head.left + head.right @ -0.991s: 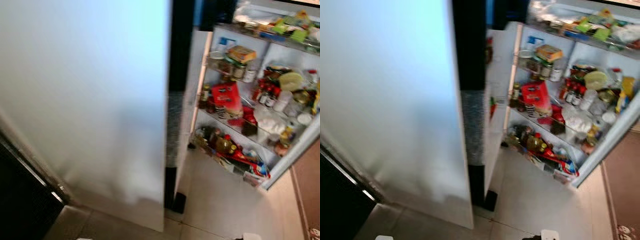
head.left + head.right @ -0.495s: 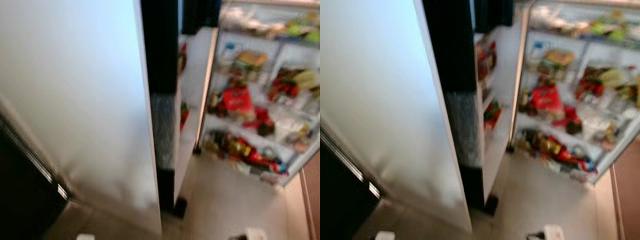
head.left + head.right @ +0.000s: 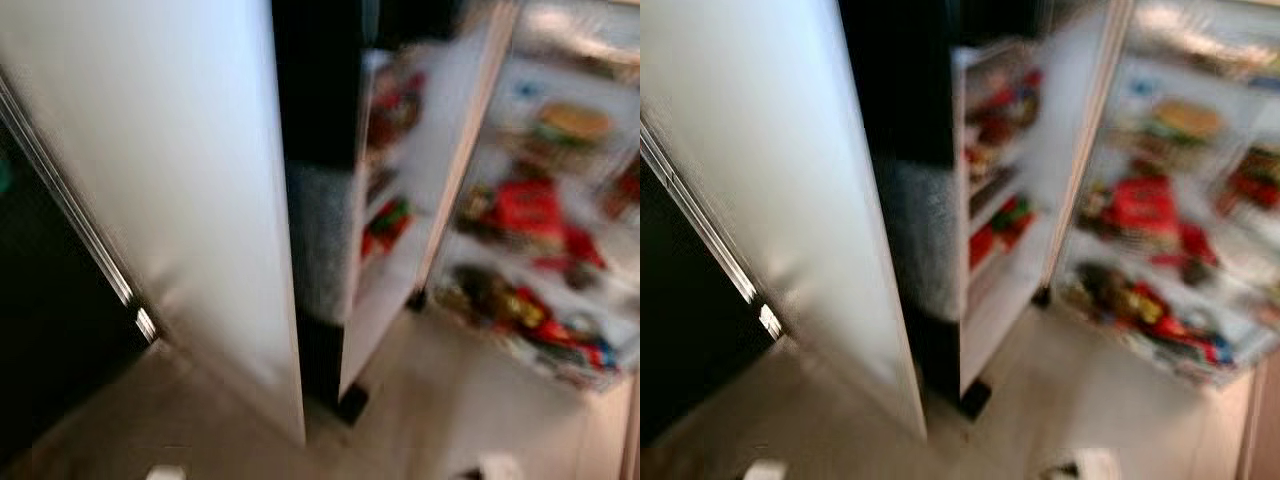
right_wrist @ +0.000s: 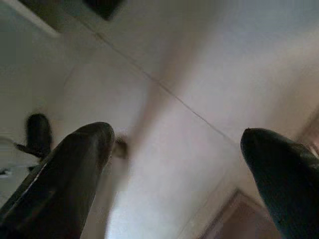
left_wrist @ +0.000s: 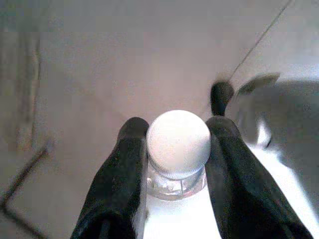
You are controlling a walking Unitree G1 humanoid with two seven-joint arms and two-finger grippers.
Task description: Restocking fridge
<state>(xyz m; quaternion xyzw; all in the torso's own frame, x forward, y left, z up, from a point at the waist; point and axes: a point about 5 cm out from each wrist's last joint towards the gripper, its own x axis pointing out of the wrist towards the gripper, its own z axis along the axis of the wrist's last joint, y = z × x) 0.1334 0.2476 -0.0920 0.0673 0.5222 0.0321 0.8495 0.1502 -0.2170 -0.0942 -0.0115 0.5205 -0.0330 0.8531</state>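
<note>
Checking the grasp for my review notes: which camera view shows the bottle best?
The left wrist view: the bottle, white cap up, sits sharp and close between the left gripper fingers. The eye views are blurred and face the open fridge; the right wrist view looks at floor.

Head eyes down toward fridge [image 3: 330, 200]

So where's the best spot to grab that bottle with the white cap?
Probably at the neck, just under the cap. The ridge there keeps the bottle from slipping down. Come in from both sides, as the left tool is clamped now.
</note>
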